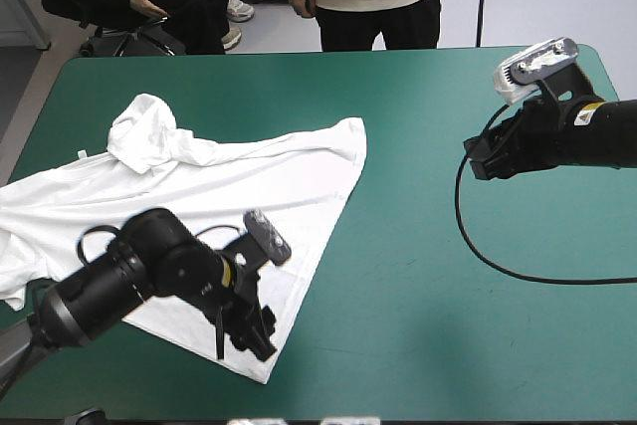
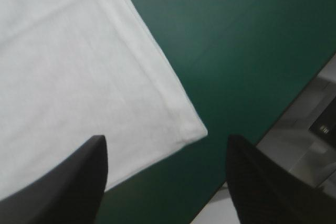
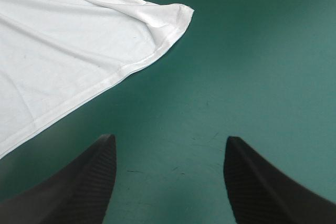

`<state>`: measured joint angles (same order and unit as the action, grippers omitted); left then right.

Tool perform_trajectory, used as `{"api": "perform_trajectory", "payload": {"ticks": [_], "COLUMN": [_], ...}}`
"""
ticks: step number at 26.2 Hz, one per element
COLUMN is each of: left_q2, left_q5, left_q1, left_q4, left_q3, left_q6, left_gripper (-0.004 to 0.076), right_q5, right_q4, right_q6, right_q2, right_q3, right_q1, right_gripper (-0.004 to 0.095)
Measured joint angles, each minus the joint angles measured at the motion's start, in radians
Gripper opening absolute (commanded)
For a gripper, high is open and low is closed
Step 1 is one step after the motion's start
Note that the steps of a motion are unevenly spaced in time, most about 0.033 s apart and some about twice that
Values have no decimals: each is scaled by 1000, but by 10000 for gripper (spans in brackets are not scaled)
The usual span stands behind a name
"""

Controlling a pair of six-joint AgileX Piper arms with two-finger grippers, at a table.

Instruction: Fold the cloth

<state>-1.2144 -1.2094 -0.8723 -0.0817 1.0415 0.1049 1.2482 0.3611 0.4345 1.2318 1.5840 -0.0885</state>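
Observation:
The white T-shirt (image 1: 219, 191) lies spread over the left half of the teal-green table, with a bunched sleeve at its far left. My left gripper (image 1: 254, 335) hovers open over the shirt's near hem corner (image 2: 194, 129), which shows just ahead of and between its black fingers (image 2: 73, 182). My right gripper (image 1: 483, 161) is open above bare cover at the right, well clear of the shirt. Its view shows the shirt's far hem corner (image 3: 176, 17) ahead of it and the hem (image 3: 105, 80) running toward one side, with nothing between its fingers (image 3: 262, 182).
The table's near edge (image 2: 236, 203) lies close beyond the left gripper. Bare teal-green cover (image 1: 428, 276) fills the middle and right.

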Motion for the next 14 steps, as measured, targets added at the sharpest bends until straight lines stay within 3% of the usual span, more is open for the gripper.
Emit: {"api": "perform_trajectory", "payload": {"ticks": [4, 14], "left_q2": [0, 0], "left_q5": [159, 472], "left_q1": [-175, -210], "left_q4": [89, 68], "left_q3": [-186, -425], "left_q6": [-185, -310], "left_gripper": [464, 464], "right_q5": [0, 0], "right_q4": [4, 8], "right_q6": [-5, -11], "right_q2": [0, 0], "right_q3": [0, 0], "right_q1": [0, 0], "right_gripper": [564, 563]}}
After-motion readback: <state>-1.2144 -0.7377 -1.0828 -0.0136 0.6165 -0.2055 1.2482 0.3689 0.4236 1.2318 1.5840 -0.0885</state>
